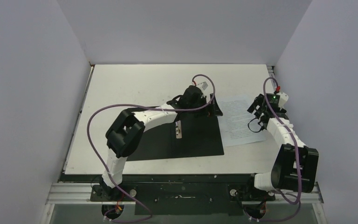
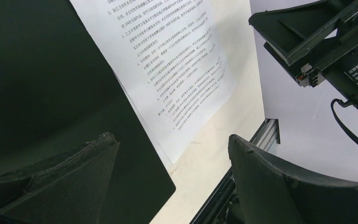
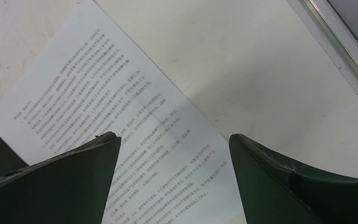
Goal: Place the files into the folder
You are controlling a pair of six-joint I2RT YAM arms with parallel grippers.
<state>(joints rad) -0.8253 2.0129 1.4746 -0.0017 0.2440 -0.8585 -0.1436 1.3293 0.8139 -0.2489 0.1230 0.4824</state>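
Observation:
The folder [image 1: 186, 140] lies open on the table, black inside up, with its metal spine clip [image 1: 178, 129] in the middle. The files [image 1: 240, 119], white printed sheets, lie flat on the table just right of the folder. My left gripper [image 1: 205, 100] hangs open and empty over the folder's far right corner; its wrist view shows the folder [image 2: 51, 93] and the files [image 2: 177, 70] beside it. My right gripper [image 1: 260, 112] is open and empty just above the files' right edge; its wrist view shows the files [image 3: 98, 93] between the fingers.
The white table [image 1: 135, 84] ends in a metal rail [image 1: 272, 70] at the right side and a black rail [image 1: 158, 177] at the near edge. Grey walls close in on three sides.

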